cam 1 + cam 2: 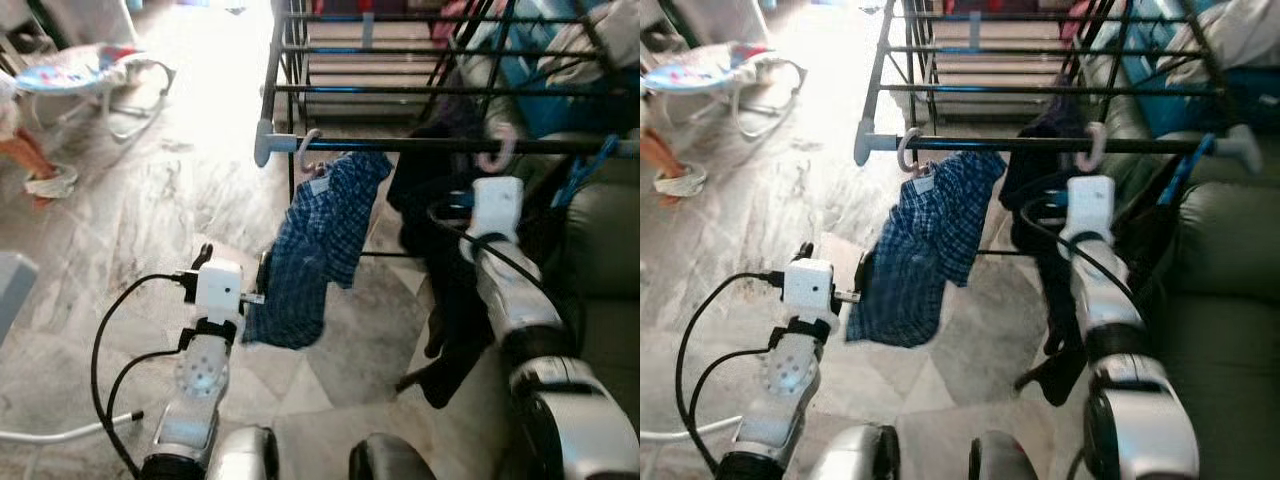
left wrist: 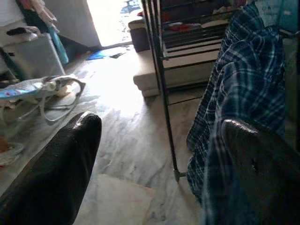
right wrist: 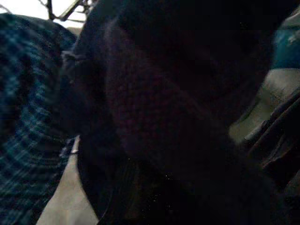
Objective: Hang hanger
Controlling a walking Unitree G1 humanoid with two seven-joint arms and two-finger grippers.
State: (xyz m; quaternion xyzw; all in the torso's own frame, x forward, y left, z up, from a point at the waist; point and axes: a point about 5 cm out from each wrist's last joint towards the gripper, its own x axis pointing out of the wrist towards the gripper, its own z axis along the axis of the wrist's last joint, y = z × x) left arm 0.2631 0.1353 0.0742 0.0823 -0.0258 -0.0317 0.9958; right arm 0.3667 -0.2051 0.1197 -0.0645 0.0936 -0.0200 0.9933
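Laundry hangs from the near rail of a black drying rack [image 1: 420,145] standing on a marble floor [image 1: 150,230]; a blue checked shirt [image 1: 320,250] dangles from a pale hanger hook [image 1: 305,148] near the rail's left end, and a dark garment [image 1: 440,260] hangs to its right below a second pale hook [image 1: 497,155] on the same rail; the left gripper [image 1: 235,268] sits low at the shirt's left hem, its black fingers [image 2: 61,173] spread apart, one of them against the checked cloth, nothing clamped between them; the right gripper [image 1: 1080,165] is raised up at the rail by the second hook, pressed in among the dark fabric, and whether its fingers are closed or apart I cannot tell, since the wrist camera there is nearly black; a green sofa [image 1: 600,250] stands at the right, and a baby bouncer [image 1: 90,75] sits far off to the left.
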